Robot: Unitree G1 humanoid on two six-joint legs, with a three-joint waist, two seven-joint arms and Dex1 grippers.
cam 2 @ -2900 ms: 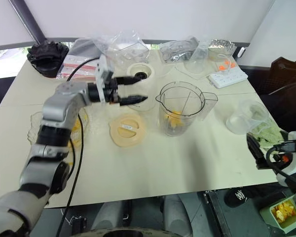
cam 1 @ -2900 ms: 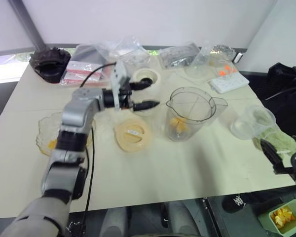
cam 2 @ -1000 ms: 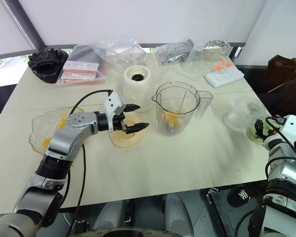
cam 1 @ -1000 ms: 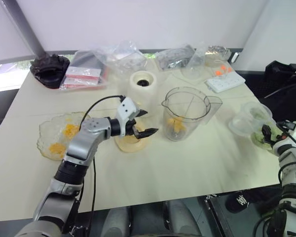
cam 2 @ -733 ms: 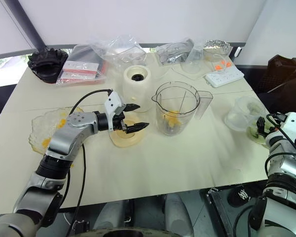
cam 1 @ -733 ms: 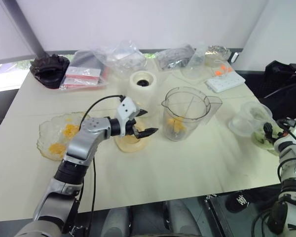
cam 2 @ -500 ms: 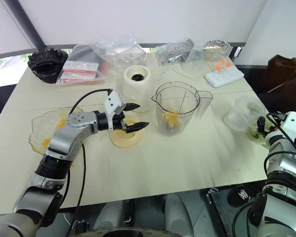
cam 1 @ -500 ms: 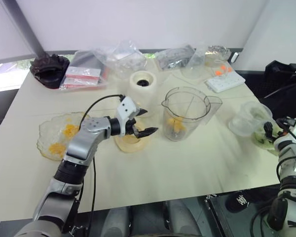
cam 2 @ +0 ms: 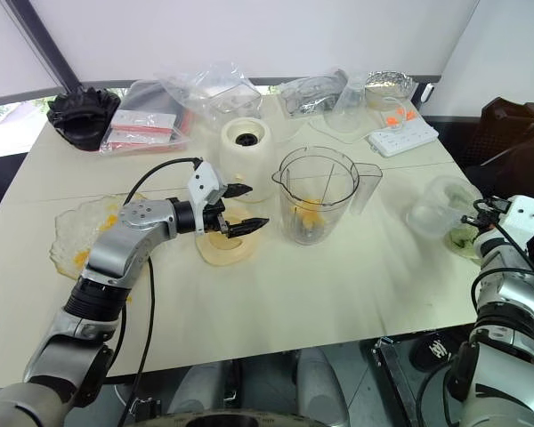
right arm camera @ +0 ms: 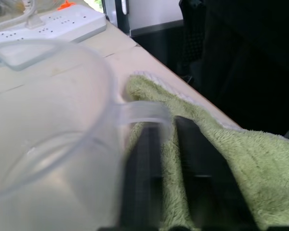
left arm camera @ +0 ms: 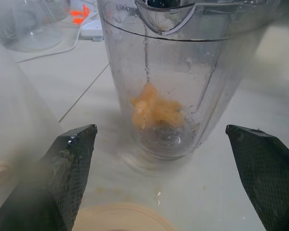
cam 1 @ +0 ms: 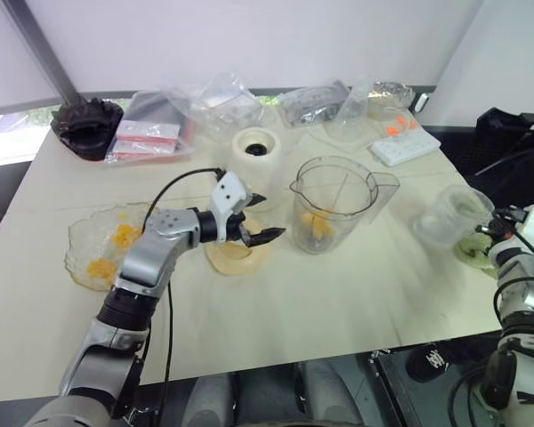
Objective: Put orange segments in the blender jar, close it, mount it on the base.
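The clear blender jar (cam 1: 334,205) stands mid-table with a few orange segments (left arm camera: 154,109) at its bottom. My left gripper (cam 1: 265,216) hovers open just left of the jar, over the flat cream lid (cam 1: 236,256), with nothing between its fingers. Behind them sits the cream base (cam 1: 257,146), its dark socket facing up. More orange segments lie in the wavy glass bowl (cam 1: 102,253) at the left. At the table's right edge my right gripper (right arm camera: 168,127) is shut on the handle of the frosted measuring jug (right arm camera: 48,120), over a green towel (right arm camera: 221,139).
A white power strip (cam 1: 408,147), clear plastic bags (cam 1: 218,98) and a black ridged object (cam 1: 87,120) line the back of the table. The jug (cam 1: 449,218) stands close to the right edge, with a dark bag beyond it.
My right gripper's fingers have closed at the jug's handle; a second ago they stood open beside it. The left arm has moved down and a little sideways.
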